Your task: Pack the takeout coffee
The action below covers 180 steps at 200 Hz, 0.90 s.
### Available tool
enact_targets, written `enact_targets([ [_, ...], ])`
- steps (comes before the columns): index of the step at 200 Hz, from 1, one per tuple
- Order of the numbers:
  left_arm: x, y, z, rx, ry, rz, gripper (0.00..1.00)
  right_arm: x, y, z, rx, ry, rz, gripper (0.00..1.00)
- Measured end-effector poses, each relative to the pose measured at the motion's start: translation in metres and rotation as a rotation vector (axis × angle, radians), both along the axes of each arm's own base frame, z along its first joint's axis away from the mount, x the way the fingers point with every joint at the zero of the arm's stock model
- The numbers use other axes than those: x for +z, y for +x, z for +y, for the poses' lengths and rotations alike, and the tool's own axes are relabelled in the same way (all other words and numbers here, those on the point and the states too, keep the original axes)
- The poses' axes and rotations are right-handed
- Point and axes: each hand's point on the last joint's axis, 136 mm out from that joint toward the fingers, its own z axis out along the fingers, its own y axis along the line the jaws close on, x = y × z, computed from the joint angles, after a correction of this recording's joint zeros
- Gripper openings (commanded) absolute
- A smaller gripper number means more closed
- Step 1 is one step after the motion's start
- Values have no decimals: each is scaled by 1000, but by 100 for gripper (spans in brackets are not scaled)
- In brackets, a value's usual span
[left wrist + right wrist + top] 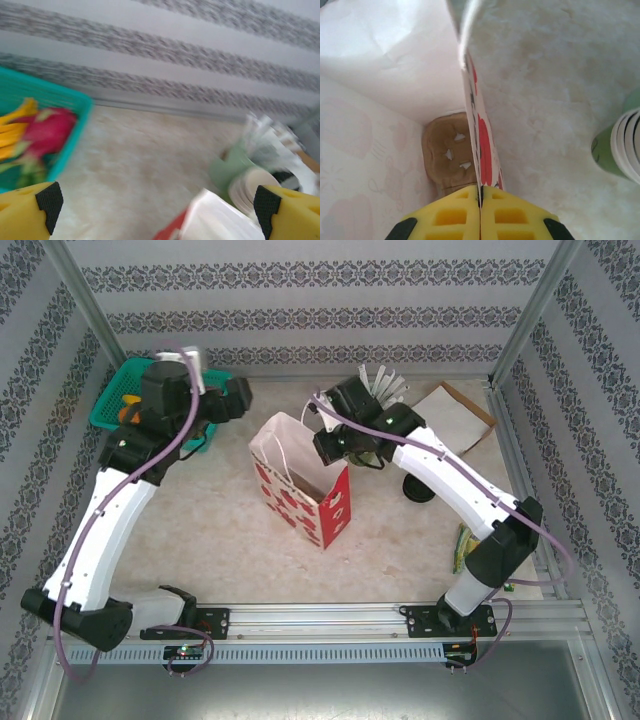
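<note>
A white paper bag (pixel 300 485) with a red pattern stands open in the middle of the table. My right gripper (pixel 327 445) is shut on the top edge of its right wall (pixel 470 105), with the yellow fingers (pixel 450 217) pressed together on the paper. A brown toast-shaped item (pixel 447 160) lies at the bottom of the bag. My left gripper (pixel 235 400) hovers left of the bag, beside the teal basket, and stands wide open (pixel 155 200) with nothing between its pads. The takeout coffee is out of view.
A teal basket (pixel 118 395) with a pink dragon fruit (pixel 47 132) and yellow fruit sits at the back left. A nested stack of green cups (pixel 620 147) stands right of the bag. There is a cardboard box (pixel 455 415) at the back right and a dark round object (pixel 420 490) under the right arm.
</note>
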Motion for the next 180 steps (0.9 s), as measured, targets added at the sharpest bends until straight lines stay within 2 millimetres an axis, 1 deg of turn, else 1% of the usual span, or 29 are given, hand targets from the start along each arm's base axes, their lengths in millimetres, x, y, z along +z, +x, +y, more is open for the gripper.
enact_targets([
  [14,-2,-1,23,107,-3,2,100,0,0,2,-92,25,-7,0],
  [26,-8,-1,32,159,-2,16,100,1,1,3,-150,42,-17,0],
  [57,-25,2,36,199,-5,57,100,-3,9,-1,-271,66,-36,0],
  [81,-32,6,35,206,-14,76,100,-9,12,-5,-325,66,-38,0],
  [94,-35,9,34,207,-20,85,100,-11,12,-6,-338,65,-38,5],
  [119,-41,12,30,196,-25,103,100,-7,11,-6,-342,76,-40,25],
  [130,-43,14,29,191,-26,109,100,-5,10,-7,-332,75,-47,37],
  [136,-44,15,28,189,-25,113,99,-3,9,-7,-321,73,-55,46],
  [143,-46,16,27,188,-25,118,100,1,8,-8,-308,74,-64,56],
  [150,-47,17,27,187,-24,121,100,6,6,-8,-288,75,-73,63],
  [166,-51,19,27,188,-20,130,100,20,-1,-13,-241,77,-104,74],
  [172,-53,19,27,191,-18,133,100,27,-3,-18,-233,78,-121,88],
  [174,-53,19,27,191,-17,134,100,29,-3,-19,-227,75,-128,95],
  [175,-53,19,27,192,-17,135,100,31,-4,-20,-222,74,-133,96],
  [180,-56,18,28,194,-15,139,100,37,-4,-25,-223,79,-149,98],
])
